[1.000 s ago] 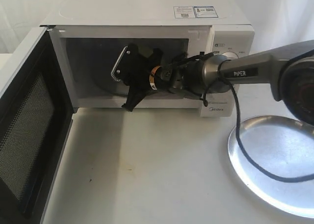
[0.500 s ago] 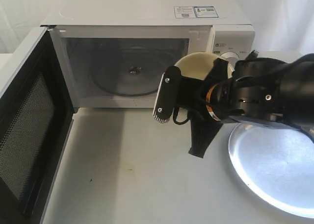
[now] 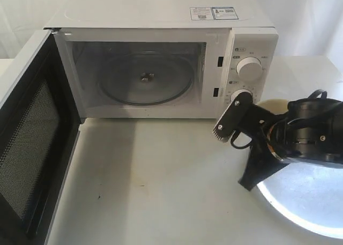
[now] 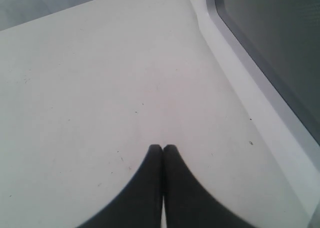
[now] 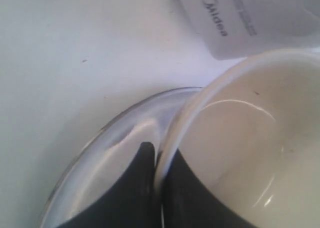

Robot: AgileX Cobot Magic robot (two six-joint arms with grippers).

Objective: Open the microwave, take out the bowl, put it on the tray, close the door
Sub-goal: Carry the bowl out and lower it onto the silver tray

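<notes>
Your right gripper (image 5: 158, 157) has carried the bowl (image 5: 240, 138) out to the tray (image 3: 303, 207) at the front-right corner of the table (image 3: 150, 175). Its fingers pinch the rim, so the bowl hangs tilted, seemingly not yet set down. The left gripper (image 4: 162, 150) (closed, empty) waits beside the door (image 3: 32, 138), which stands open at the left edge. The microwave (image 3: 161, 14) sits along the back edge.
</notes>
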